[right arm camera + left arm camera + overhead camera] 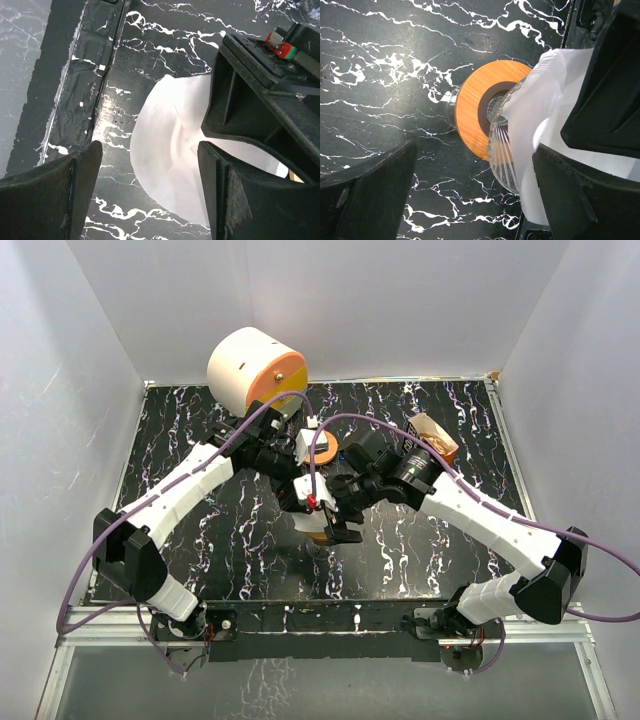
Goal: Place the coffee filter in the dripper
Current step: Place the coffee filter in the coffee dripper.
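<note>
Left gripper (475, 205): my jaws stand apart around the dripper (501, 150), clamping nothing.
Right gripper (150, 197): jaws apart too, above the dripper.
Filter (545, 105): in the dripper's mouth, loose paper bulging past its rim.
Risk: a finger snagging that paper could drag it out or tip the dripper.

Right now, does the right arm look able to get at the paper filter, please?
Probably yes: the right claw is open astride the filter, nothing between them, though the left claw crowds in alongside.
</note>
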Robot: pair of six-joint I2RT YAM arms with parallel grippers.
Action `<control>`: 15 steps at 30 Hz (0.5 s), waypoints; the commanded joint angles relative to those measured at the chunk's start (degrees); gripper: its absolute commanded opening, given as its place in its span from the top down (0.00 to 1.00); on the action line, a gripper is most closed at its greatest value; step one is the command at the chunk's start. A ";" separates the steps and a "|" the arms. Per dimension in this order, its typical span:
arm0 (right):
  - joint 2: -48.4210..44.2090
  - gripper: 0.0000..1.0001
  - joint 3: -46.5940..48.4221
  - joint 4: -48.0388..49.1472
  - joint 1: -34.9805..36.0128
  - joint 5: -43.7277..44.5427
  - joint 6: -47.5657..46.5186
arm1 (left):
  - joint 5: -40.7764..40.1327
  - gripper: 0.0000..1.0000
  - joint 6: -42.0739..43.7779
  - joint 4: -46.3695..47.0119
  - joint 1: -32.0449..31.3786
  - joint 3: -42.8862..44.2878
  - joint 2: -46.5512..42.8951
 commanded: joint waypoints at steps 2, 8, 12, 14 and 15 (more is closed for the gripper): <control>-2.06 0.23 4.63 -1.12 -0.55 -3.17 0.04 | 3.49 0.03 1.17 -2.61 -0.12 4.13 -3.20; -2.81 0.23 7.14 -2.45 -2.82 -6.36 -0.16 | 4.58 0.01 1.19 -3.49 0.47 6.22 -3.77; -4.22 0.22 7.97 -2.87 -6.53 -9.83 -0.05 | 5.08 0.01 0.65 -3.56 1.70 7.74 -4.81; -5.17 0.22 7.86 -2.39 -8.94 -11.63 0.72 | 5.31 0.01 -0.32 -3.02 2.79 8.23 -5.62; -5.73 0.22 7.75 -2.12 -10.37 -12.46 1.41 | 5.06 0.01 -1.06 -2.54 3.48 8.41 -6.10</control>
